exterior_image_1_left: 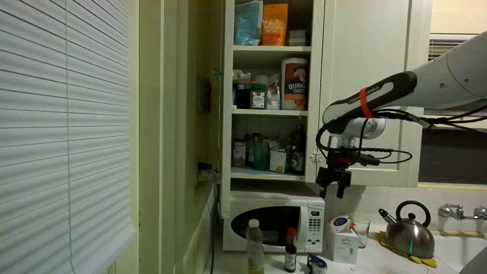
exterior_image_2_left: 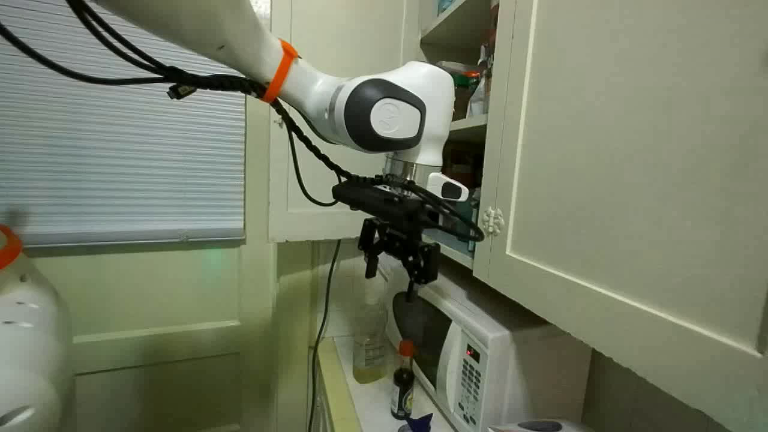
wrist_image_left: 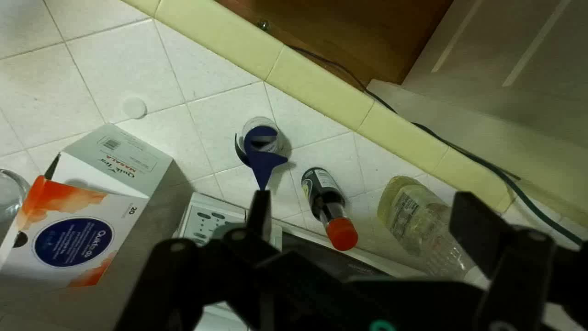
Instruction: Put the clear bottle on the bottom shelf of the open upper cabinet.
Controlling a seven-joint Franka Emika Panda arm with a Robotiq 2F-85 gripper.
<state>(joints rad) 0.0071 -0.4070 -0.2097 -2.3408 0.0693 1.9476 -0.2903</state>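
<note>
The clear bottle (exterior_image_1_left: 255,247), with a white cap and some pale yellow liquid, stands upright on the counter in front of the microwave. It also shows in an exterior view (exterior_image_2_left: 370,345) and in the wrist view (wrist_image_left: 413,220), where a finger partly covers its top. My gripper (exterior_image_1_left: 331,192) is open and empty, pointing down above the counter. It also shows in an exterior view (exterior_image_2_left: 391,283) and in the wrist view (wrist_image_left: 365,207). The open upper cabinet (exterior_image_1_left: 315,95) is above the microwave. Its bottom shelf (exterior_image_1_left: 266,176) holds a green cup, jars, boxes and dark bottles.
A dark bottle with a red cap (exterior_image_1_left: 290,251) stands beside the clear bottle. A blue-topped container (exterior_image_1_left: 317,264), white tea box (exterior_image_1_left: 343,243), glass (exterior_image_1_left: 362,230) and kettle (exterior_image_1_left: 410,236) are on the counter side. The microwave (exterior_image_1_left: 274,224) sits under the cabinet. The cabinet door (exterior_image_2_left: 348,150) stands open.
</note>
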